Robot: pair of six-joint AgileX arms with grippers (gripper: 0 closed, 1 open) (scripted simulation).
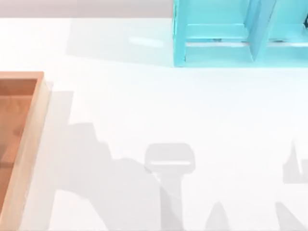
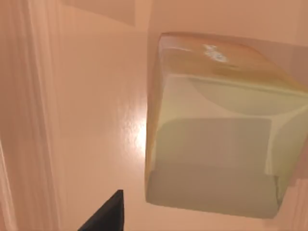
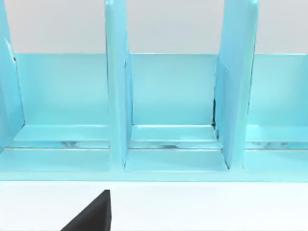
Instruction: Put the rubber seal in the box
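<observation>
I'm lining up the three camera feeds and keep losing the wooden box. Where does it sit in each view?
Top view: the box lies at the table's left edge, cut off by the frame, pale rim around an orange-brown floor.
Left wrist view: its floor spreads under the camera, with the rubber seal close up.
Right wrist view: the box is not in it.
Shared landmark: the turquoise shelf frame, seen again in the right wrist view.

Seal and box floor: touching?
Cannot tell. The left wrist view shows the seal close over the box floor, but its underside is hidden, so neither contact nor gap is plain.
</observation>
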